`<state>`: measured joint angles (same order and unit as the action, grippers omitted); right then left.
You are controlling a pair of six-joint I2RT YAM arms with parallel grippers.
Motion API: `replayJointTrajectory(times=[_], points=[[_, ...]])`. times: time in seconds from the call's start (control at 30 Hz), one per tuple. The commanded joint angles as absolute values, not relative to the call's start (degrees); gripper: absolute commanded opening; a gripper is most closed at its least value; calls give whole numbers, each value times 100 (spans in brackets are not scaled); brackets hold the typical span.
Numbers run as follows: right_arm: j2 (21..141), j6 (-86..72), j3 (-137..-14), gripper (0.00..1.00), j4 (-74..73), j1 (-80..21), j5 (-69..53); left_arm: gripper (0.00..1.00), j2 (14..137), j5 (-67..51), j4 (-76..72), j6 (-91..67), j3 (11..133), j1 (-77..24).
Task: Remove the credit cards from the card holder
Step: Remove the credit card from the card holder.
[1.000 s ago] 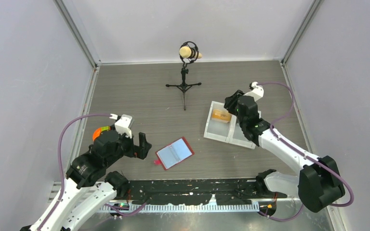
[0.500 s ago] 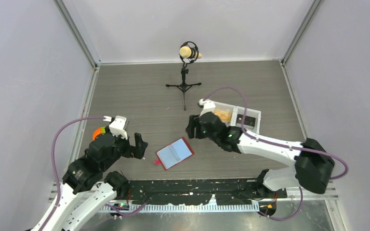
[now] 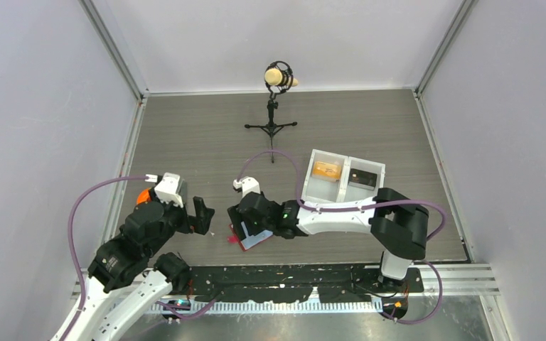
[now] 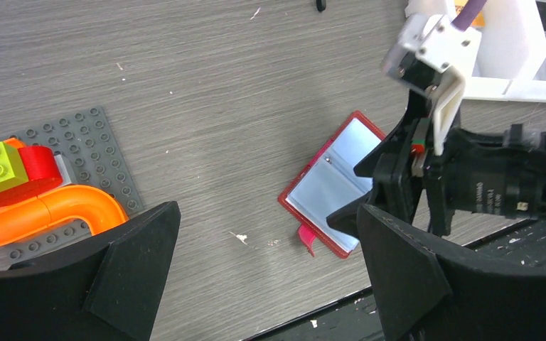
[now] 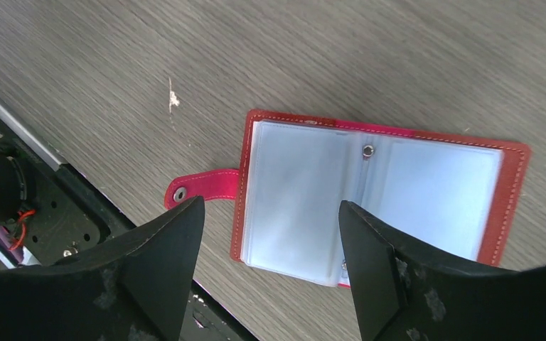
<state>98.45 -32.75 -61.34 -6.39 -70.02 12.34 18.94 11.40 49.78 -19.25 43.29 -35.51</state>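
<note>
The red card holder (image 5: 377, 188) lies open on the table, its pale blue-grey pockets up and its snap tab (image 5: 199, 188) pointing to the left. Whether credit cards sit in the pockets I cannot tell. My right gripper (image 5: 270, 213) hovers open just over its tab-side half and hides most of the card holder (image 3: 257, 241) from above. My left gripper (image 4: 266, 213) stands open and empty left of the card holder (image 4: 330, 185), apart from it. A dark flat card (image 3: 361, 177) lies in the right compartment of the white tray (image 3: 341, 197).
An orange block (image 3: 325, 170) lies in the tray's left compartment. A grey brick plate with an orange tube (image 4: 43, 206) sits by the left arm. A microphone stand (image 3: 273, 124) is at the back middle. A black strip (image 3: 291, 277) runs along the near edge.
My right arm swung from the tray leftward and nearer, down over the card holder, its jaws widening. The dark card stayed in the tray. My left arm shifted slightly.
</note>
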Motion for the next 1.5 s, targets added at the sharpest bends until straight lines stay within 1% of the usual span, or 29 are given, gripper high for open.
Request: replayJointTrajectory(times=[0.0, 0.3, 0.53, 0.87, 1.23, 1.47], points=[[10061, -3261, -6410, 77, -766, -7089, 1342, 100, 1843, 1230, 4837, -1898, 4346, -3525], [10384, -3322, -6542, 78, -830, -7137, 1420, 100, 1648, 1291, 4848, -1907, 4355, -3527], [10699, -3245, -6819, 78, -1104, -7204, 1713, 100, 1391, 1386, 4792, -1916, 4316, -3522], [10909, -3259, -7047, 77, -1517, -7324, 2195, 100, 1463, 1381, 4818, -1907, 4325, -3520], [10977, -3316, -7094, 66, -1638, -7339, 2352, 100, 1460, 1389, 4808, -1907, 4316, -3525], [10718, -3478, -6953, 58, -1502, -7339, 2393, 100, 1513, 1389, 4819, -1981, 4315, -3524]])
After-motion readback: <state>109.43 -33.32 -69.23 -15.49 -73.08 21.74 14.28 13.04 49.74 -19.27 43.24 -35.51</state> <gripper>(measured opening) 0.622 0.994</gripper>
